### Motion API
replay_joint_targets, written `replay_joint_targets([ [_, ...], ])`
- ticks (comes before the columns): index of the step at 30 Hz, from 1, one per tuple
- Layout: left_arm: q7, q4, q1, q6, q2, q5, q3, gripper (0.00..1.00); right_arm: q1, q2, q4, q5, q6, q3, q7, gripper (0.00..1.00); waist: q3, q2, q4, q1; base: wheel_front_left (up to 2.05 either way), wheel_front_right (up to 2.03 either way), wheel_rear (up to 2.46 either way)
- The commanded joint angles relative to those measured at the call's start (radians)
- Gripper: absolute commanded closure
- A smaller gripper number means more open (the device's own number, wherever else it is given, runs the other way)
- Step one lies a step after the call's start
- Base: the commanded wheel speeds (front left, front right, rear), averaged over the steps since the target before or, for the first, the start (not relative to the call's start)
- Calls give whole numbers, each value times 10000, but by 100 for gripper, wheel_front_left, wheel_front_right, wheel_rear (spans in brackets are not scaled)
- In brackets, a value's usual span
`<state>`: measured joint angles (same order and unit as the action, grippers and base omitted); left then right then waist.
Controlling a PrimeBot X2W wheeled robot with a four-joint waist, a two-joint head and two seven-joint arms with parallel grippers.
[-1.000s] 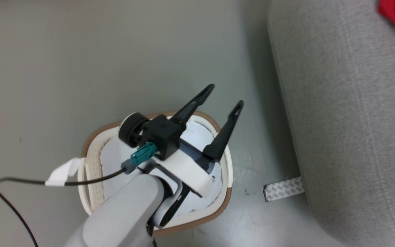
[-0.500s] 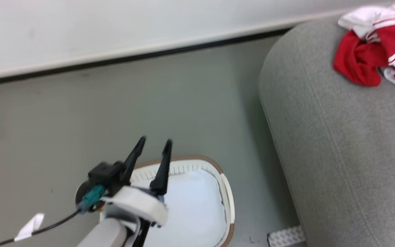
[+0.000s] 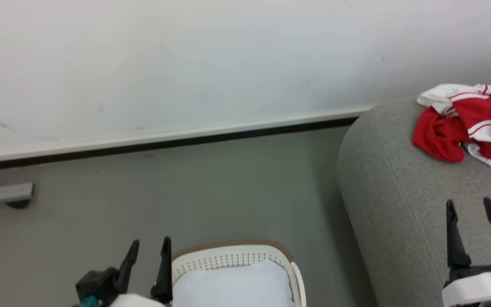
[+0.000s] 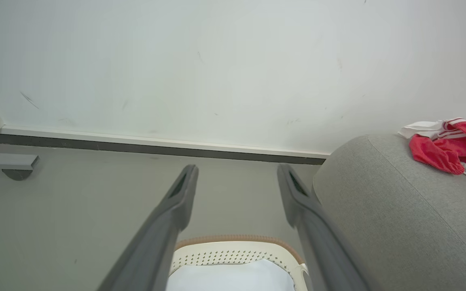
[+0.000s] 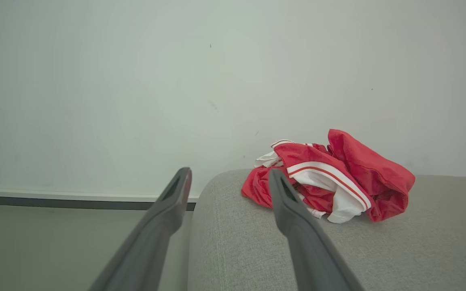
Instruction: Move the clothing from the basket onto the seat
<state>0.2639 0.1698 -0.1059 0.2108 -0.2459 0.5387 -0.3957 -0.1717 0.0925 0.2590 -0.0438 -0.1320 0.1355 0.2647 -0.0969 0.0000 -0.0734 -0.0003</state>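
Observation:
The red and white clothing [image 3: 467, 123] lies crumpled on the grey seat [image 3: 403, 204] at the right, near the wall; the right wrist view has the clothing [image 5: 330, 178] ahead on the seat [image 5: 257, 246]. The cream basket [image 3: 232, 260] with its brown rim stands on the floor at the bottom centre, a pale white-blue cloth [image 3: 232, 290] inside it. My left gripper [image 3: 149, 247] is open just left of the basket, nothing between its fingers. My right gripper [image 3: 469, 207] is open above the seat, short of the clothing.
A white wall with a dark baseboard [image 3: 164, 143] runs across the back. Grey floor [image 3: 186, 192] lies between wall, basket and seat. A grey bar on a round foot [image 3: 7, 196] sits at the left by the wall.
The head camera has tilted up, so wall and clothing came into view. My left gripper left its place over the basket and stands beside it. My right gripper has entered at the lower right.

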Motion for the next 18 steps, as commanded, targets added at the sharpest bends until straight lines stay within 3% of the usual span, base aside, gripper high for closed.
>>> replay_joint_targets([
  [1, 4, 20, 310, -130, 60, -174, 178, 0, 318, -39, -75, 75, 26, -49, -7, 0, 431, 0, 154, 3, 0, 0, 0],
  [9, 6, -11, 1379, -638, 511, -1025, 1137, 0, 1351, -362, 3, 474, 26, -590, -7, 0, 1091, 0, 101, 3, 0, 0, 0],
  [18, 7, 50, 1885, -1099, 1003, -1771, 2139, 0, 1480, -409, 440, 345, 26, -1248, -7, 0, 1181, 0, 31, 3, 0, 0, 0],
])
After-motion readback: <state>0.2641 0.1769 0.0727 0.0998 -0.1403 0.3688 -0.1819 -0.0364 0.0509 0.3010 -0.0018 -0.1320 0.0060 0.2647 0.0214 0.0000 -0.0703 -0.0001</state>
